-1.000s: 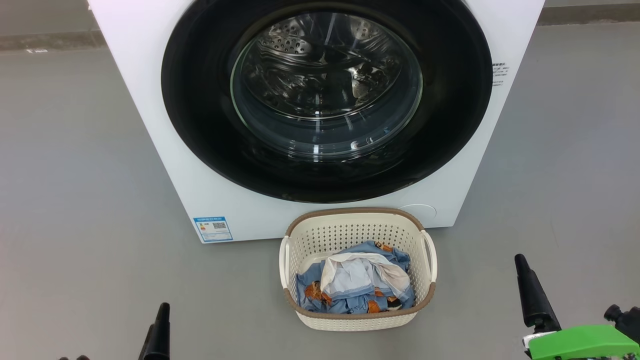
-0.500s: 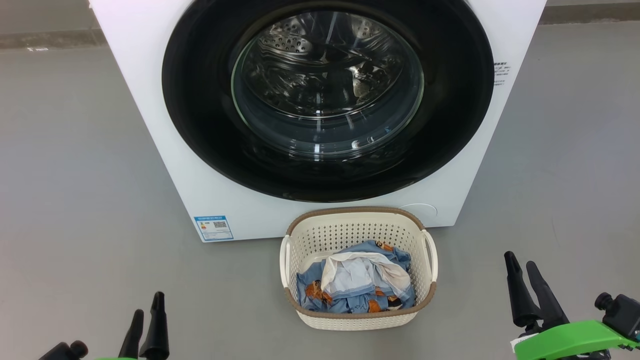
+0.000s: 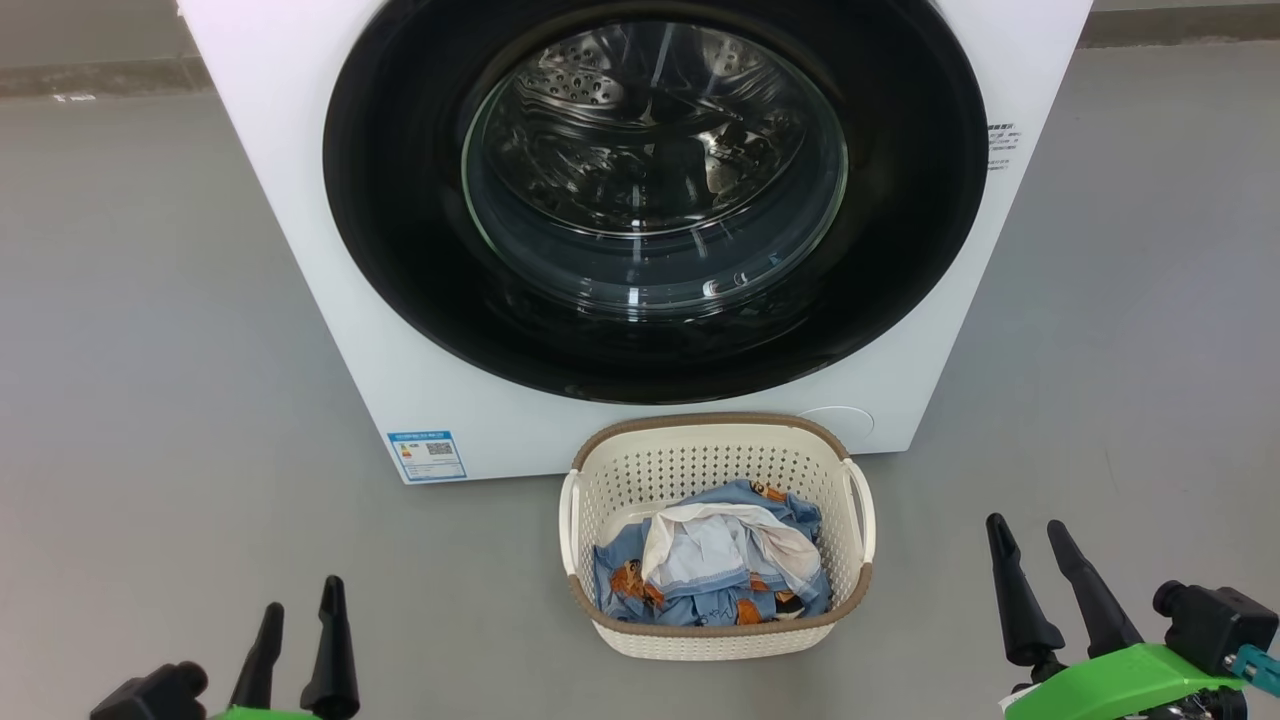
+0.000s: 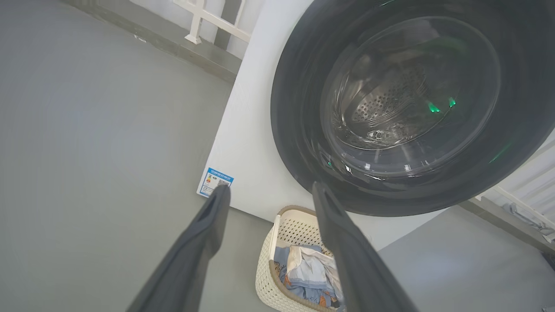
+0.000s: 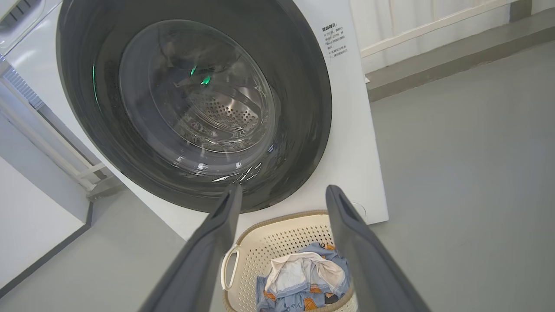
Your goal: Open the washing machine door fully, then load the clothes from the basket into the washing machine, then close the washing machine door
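The white washing machine (image 3: 300, 260) stands ahead with its round black-rimmed door (image 3: 400, 250) shut; the steel drum shows through the glass. On the floor in front sits the cream basket (image 3: 700, 465) holding the clothes (image 3: 715, 570), light blue printed fabric with a white piece on top. My left gripper (image 3: 300, 595) is open low at the left, well away from the basket. My right gripper (image 3: 1025, 535) is open at the lower right, to the basket's right. From each wrist view (image 4: 269, 190) (image 5: 282, 190) the open fingers frame the door (image 4: 295, 108) (image 5: 299, 108) and basket (image 4: 264, 277) (image 5: 277, 240).
Bare grey floor (image 3: 150, 350) spreads on both sides of the machine. A blue label (image 3: 427, 456) marks its lower left corner. A white railing (image 4: 204, 17) and a low kerb (image 5: 433, 60) run behind the machine.
Both grippers have come further into the head view; the right one has shifted left and turned so both its fingers show. Door, basket and clothes have not moved.
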Controlling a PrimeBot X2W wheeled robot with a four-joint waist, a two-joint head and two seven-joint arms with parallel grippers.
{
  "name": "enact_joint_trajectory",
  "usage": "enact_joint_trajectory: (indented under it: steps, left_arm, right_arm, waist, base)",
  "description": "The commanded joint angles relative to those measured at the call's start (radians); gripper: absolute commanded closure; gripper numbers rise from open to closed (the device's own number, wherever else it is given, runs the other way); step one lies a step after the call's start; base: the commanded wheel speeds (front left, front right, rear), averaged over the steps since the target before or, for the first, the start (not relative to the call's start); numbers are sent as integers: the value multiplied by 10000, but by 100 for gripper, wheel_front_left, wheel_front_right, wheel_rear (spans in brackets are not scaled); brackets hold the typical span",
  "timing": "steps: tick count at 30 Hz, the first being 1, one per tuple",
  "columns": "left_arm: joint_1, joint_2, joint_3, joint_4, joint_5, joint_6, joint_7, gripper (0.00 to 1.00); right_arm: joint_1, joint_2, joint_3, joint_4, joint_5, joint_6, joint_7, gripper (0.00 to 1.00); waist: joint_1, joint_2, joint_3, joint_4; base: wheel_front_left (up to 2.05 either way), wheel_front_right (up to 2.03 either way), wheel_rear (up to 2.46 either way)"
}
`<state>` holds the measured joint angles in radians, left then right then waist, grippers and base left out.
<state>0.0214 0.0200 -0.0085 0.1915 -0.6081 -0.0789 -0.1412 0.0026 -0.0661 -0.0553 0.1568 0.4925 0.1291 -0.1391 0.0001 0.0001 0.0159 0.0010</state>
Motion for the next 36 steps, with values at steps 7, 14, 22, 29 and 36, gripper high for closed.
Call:
enact_joint_trajectory:
  steps: [7,14,22,29,36]
  left_arm:
    - [-64,210,98,-500,1371,139,-319,0]
    - [-54,234,114,-627,2209,204,-554,0]
    - [-38,259,130,-754,2997,232,-789,0]
    - [-10,280,144,-875,3758,268,-995,0]
    - [32,301,153,-1013,4524,260,-1200,0]
  right_arm:
    - [-74,-30,168,-346,-1161,12,-345,0]
    - [-58,-26,196,-422,-2003,13,-578,0]
    - [-28,-15,252,-414,-2643,14,-813,0]
    - [-2,-37,312,-439,-3510,15,-1017,0]
    - [16,-56,383,-452,-4302,16,-1221,0]
  waist:
    - [0,-1,21,-6]
    - [0,-1,57,16]
    - [0,-1,63,20]
    - [0,-1,85,41]
    - [-1,-1,81,48]
  base:
    - [0,0,0]
    - [0,0,0]
    - [0,0,0]
    - [0,0,0]
    - [0,0,0]
